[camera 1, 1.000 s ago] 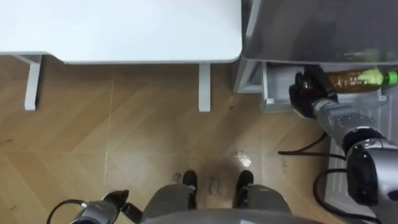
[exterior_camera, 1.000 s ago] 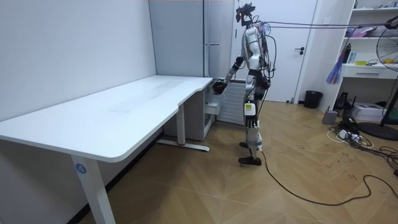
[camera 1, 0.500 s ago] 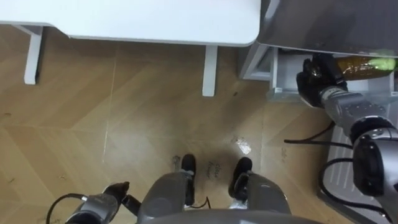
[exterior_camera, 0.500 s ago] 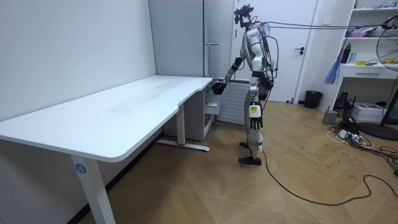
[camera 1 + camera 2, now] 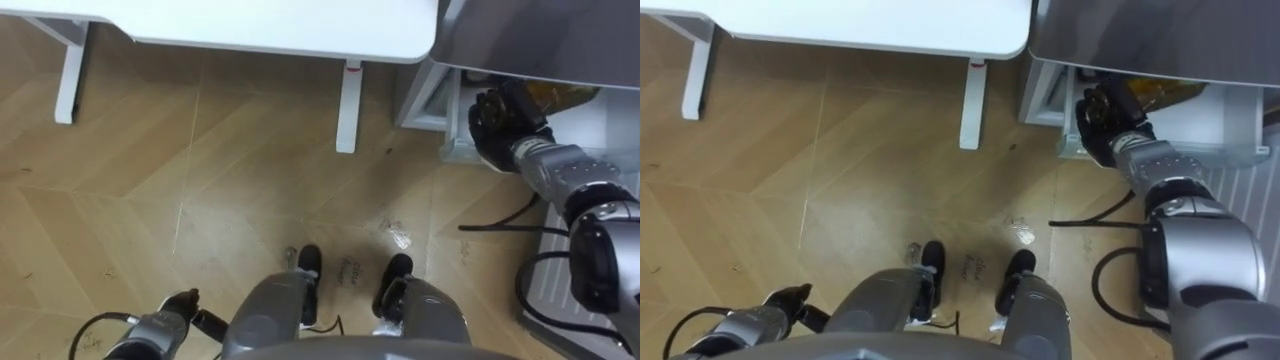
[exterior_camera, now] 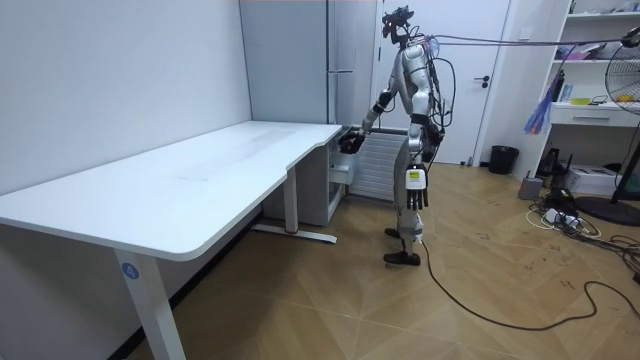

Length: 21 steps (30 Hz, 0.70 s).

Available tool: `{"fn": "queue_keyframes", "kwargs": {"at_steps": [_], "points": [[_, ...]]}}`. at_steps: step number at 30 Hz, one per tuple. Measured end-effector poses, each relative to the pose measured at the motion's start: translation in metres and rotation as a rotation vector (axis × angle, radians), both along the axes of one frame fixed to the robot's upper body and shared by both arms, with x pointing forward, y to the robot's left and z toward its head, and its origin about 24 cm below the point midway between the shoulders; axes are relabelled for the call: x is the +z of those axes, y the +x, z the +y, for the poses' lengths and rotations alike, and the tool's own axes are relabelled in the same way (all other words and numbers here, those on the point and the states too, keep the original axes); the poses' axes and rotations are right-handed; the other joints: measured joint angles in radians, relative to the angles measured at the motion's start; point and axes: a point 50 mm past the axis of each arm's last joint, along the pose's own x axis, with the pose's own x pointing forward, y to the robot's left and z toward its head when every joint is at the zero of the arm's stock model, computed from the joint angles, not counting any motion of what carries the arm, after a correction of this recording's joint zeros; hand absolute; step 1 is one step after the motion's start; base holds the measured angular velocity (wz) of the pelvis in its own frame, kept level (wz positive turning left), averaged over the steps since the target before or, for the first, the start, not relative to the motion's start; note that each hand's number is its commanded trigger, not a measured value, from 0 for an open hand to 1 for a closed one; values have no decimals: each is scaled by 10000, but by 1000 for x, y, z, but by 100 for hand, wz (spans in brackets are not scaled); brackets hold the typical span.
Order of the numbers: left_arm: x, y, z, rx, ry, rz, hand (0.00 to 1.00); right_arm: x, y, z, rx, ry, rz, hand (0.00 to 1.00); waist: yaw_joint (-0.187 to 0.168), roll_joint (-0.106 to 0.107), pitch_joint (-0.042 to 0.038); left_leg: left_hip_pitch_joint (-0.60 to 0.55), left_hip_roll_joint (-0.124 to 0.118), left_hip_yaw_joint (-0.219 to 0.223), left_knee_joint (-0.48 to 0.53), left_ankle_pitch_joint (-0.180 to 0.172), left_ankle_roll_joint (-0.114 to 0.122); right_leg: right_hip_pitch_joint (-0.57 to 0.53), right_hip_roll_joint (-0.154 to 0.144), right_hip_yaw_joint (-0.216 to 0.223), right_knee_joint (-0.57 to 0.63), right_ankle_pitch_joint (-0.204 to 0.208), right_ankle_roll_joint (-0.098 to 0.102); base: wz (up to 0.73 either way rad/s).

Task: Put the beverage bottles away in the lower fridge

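**Editor:** What is the right hand (image 5: pixel 500 125) doing here?

**Photographer:** It is reaching into the open lower drawer (image 5: pixel 1230 125) of the grey fridge (image 5: pixel 540 40). Its fingers are closed beside the near end of a bottle (image 5: pixel 560 95) of amber drink and not gripping it.

**Editor:** And where is the bottle lying?

**Photographer:** It is running out beyond the fingertips on its side, inside the white drawer. Its far end is passing under the fridge's grey front, so that part is hidden.

**Editor:** Is the left hand (image 5: pixel 183 303) doing anything?

**Photographer:** It is hanging low at the robot's side, well apart from the bottle, over the wooden floor (image 5: pixel 250 170). Its fingers are open.

**Editor:** Where is the robot standing?

**Photographer:** In the room view it is standing upright at the fridge, just past the end of the white desk (image 5: pixel 250 20), with its right arm stretching down toward the drawer.
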Motion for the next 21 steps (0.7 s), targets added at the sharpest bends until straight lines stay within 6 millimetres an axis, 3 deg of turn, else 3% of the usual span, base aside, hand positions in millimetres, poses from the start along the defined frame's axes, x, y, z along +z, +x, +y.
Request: {"fn": "queue_keyframes", "kwargs": {"at_steps": [21], "points": [[1, 0, 4, -29, 108, 23, 0, 5, 1, -9, 349, -462, -11, 0, -27, -221, -33, 56, 21, 11, 105, 0, -1, 89, 44, 28, -54, 47, -17, 0]]}}
